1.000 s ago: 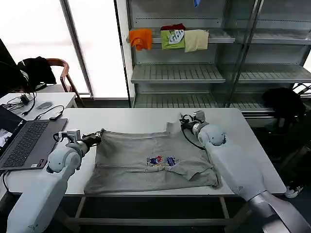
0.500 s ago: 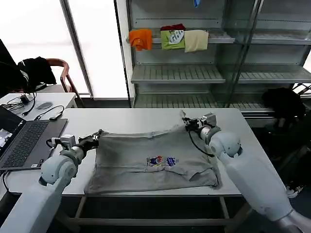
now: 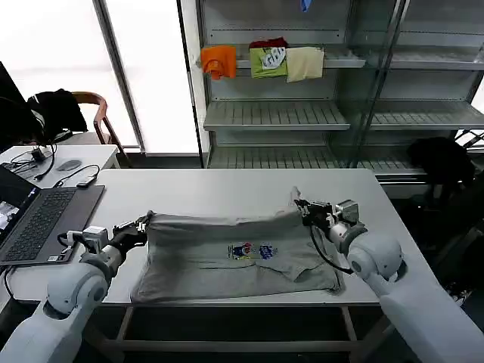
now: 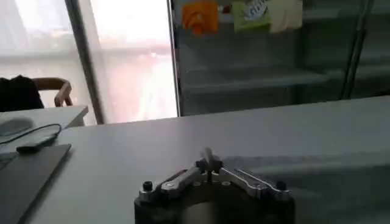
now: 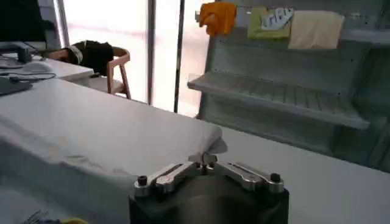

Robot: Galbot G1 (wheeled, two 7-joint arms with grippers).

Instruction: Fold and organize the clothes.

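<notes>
Shirts: 1 light grey short-sleeved shirt (image 3: 227,253) w/ small multicoloured chest print, spread on the white table (image 3: 219,185), centre-near; near hem close to table's near edge.
Shirt far edge: lifted off the table into a raised ridge betw. the 2 tools, folded toward the near side; rest lies flat, print facing up.
Left tool (image 3: 140,225): at shirt's far-left corner, left of centre; closed tight, pinching a bit of grey cloth – in left wrist view, cloth tip pokes up betw. the shut fingers (image 4: 208,163).
Right tool (image 3: 305,206): at shirt's far-right corner, right of centre; also pinched shut on cloth – in right wrist view, a fold of shirt (image 5: 109,152) runs off from the closed tips (image 5: 207,159).
Arms: 2, both at work, one per far corner, well apart.
Shelf rack (image 3: 333,113): behind table, far side; several tiers.
Rack contents: 4 small garments on an upper tier – orange (image 3: 219,60), dark red, green (image 3: 269,59), cream (image 3: 305,63).
Laptop (image 3: 38,219): 1, open, at table's left end, near the left arm.
Side desk: far left, w/ cables; 1 wooden chair (image 3: 98,113) behind it w/ dark cloth draped on it.
</notes>
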